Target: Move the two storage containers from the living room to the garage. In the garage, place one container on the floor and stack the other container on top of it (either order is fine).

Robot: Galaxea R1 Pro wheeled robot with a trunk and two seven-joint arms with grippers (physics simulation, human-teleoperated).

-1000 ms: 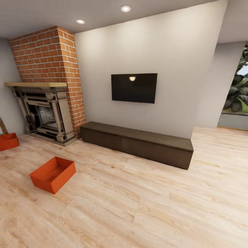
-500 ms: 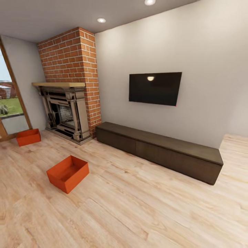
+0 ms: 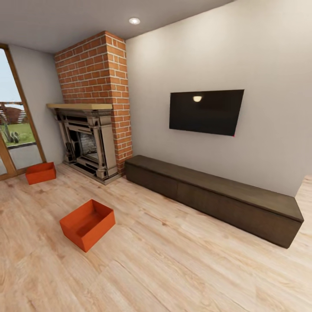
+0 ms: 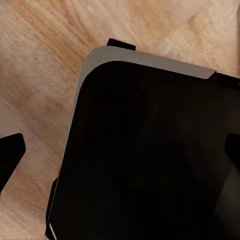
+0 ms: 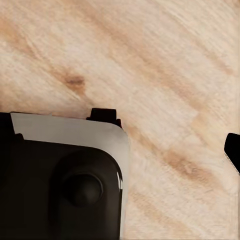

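Two orange-red storage containers rest on the living room's light wood plank floor (image 3: 182, 260) in the head view. The nearer container (image 3: 87, 224) lies open-topped at lower left. The farther container (image 3: 40, 173) sits by the glass door, left of the fireplace. My left gripper (image 4: 120, 152) hangs over the plank floor with its dark fingertips (image 4: 10, 152) wide apart and nothing between them. A single fingertip (image 5: 233, 151) of my right gripper (image 5: 120, 150) stands at the picture's edge, also spread wide, holding nothing. Both grippers are far from the containers.
A brick-and-stone fireplace (image 3: 89, 141) stands at the back left, a wood-framed glass door (image 3: 13, 130) beside it. A long dark low cabinet (image 3: 212, 197) runs along the white wall under a black TV (image 3: 206, 112). The robot's dark base (image 4: 150, 160) sits below both wrists.
The head camera has swung left: fireplace, TV and cabinet slid right in the picture and the glass door came into view. The containers keep their places on the floor.
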